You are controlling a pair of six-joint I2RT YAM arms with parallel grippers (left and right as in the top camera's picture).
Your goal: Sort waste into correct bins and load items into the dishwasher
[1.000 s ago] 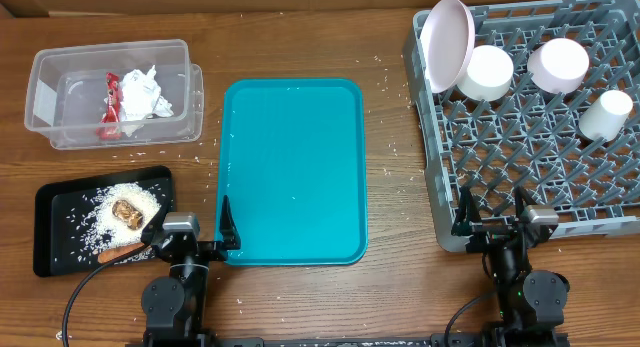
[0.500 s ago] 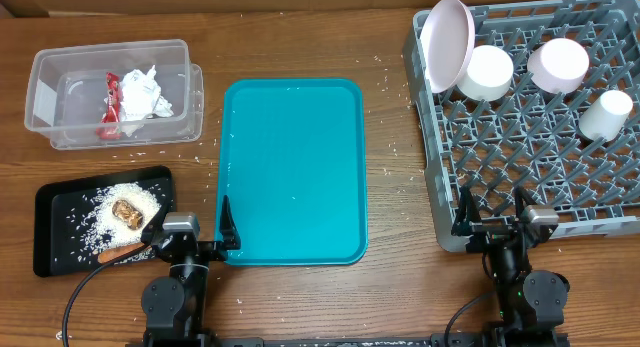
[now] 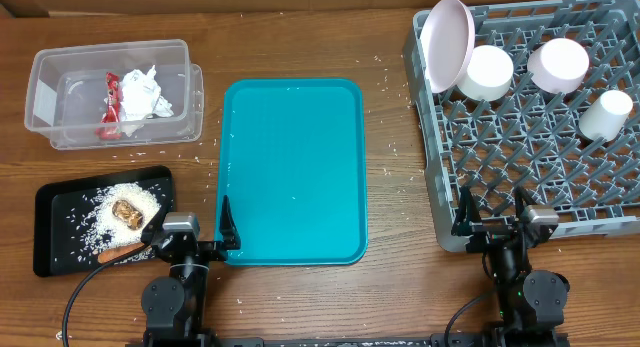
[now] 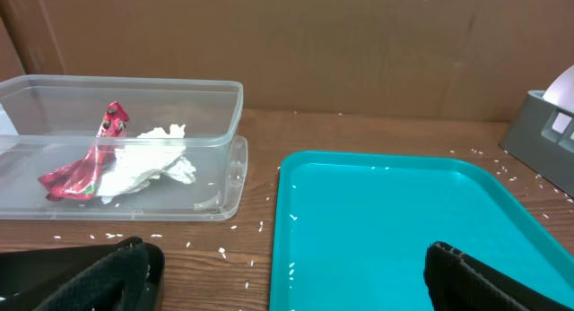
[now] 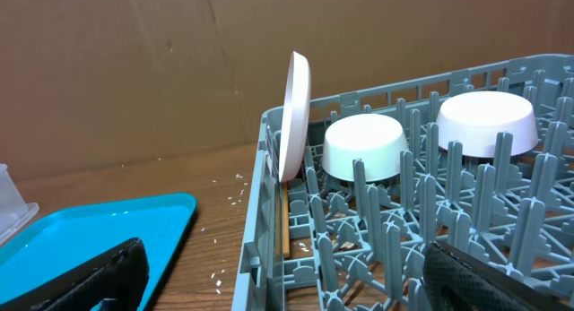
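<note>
The grey dish rack (image 3: 440, 202) at the right holds a pink plate (image 3: 446, 42) on edge, two white bowls (image 3: 485, 73) (image 3: 558, 64) and a white cup (image 3: 606, 114). A clear bin (image 3: 45, 127) at the back left holds a red wrapper (image 3: 110, 105) and crumpled white paper (image 3: 143, 90). A black tray (image 3: 55, 257) at the left holds rice and food scraps (image 3: 125, 209). The teal tray (image 3: 292, 167) is bare. My left gripper (image 3: 193, 229) is open at the teal tray's near left corner. My right gripper (image 3: 493, 213) is open at the rack's near edge.
Rice grains lie scattered on the wooden table around both trays (image 3: 395, 147). A brown cardboard wall (image 4: 359, 42) stands behind the table. In the right wrist view the rack's wall (image 5: 269, 212) is close ahead, with the plate (image 5: 297, 114) upright in it.
</note>
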